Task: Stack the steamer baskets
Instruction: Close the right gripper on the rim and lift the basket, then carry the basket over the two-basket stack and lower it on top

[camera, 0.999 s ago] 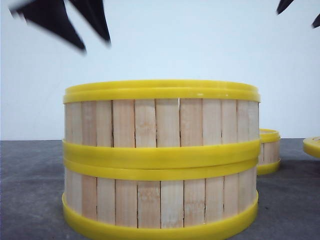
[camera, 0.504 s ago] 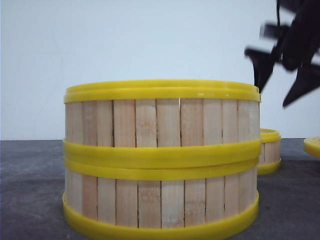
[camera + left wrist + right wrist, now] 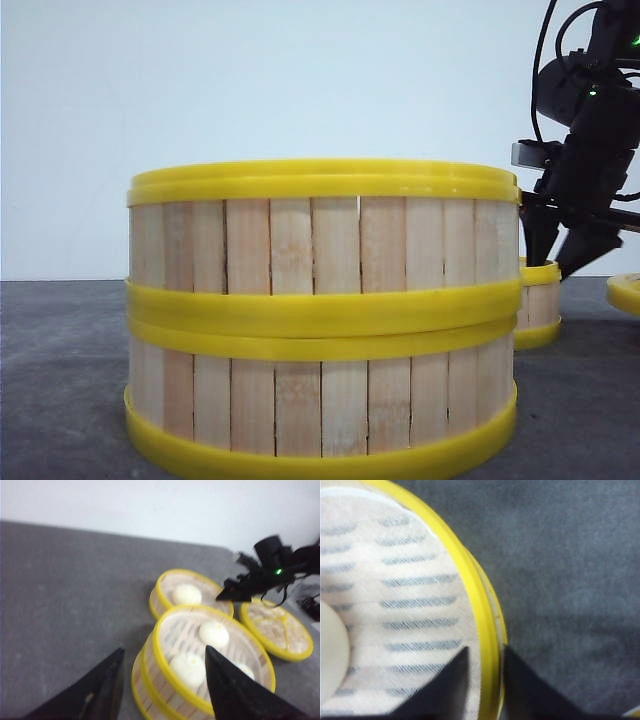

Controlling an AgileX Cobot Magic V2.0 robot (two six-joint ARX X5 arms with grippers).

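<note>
Step in hand: Two steamer baskets stood stacked near the front of the grey counter (image 3: 60,380), upper basket (image 3: 322,235) seated squarely on lower basket (image 3: 320,400). A third basket (image 3: 538,303) waited on the counter behind them and to the right. By my reading, the step was the pickup of that third basket.

Left gripper (image 3: 165,685): It hung above and short of the stack, spread wide and holding nothing. Through its gap the left wrist view showed white buns (image 3: 214,633) in the upper basket.

Stack: It sat centre-left in the front view, rims aligned, nothing gripping it.

Third basket and right gripper (image 3: 556,255): The right gripper was down at that basket's rim. In the right wrist view its two fingers (image 3: 445,690) straddled the yellow top band, one inside over the slatted floor, the other outside the wall. They stood only narrowly apart, with the rim between them; whether the pads already pressed the band I cannot tell. A pale bun edge showed inside.

Lid (image 3: 276,628): A flat yellow-rimmed piece, seemingly a lid, lay on the counter just right of the baskets.

Next move calls for: Probably a firm pinch on the rim, a level lift clear of the stack's top, then a centred lowering.
</note>
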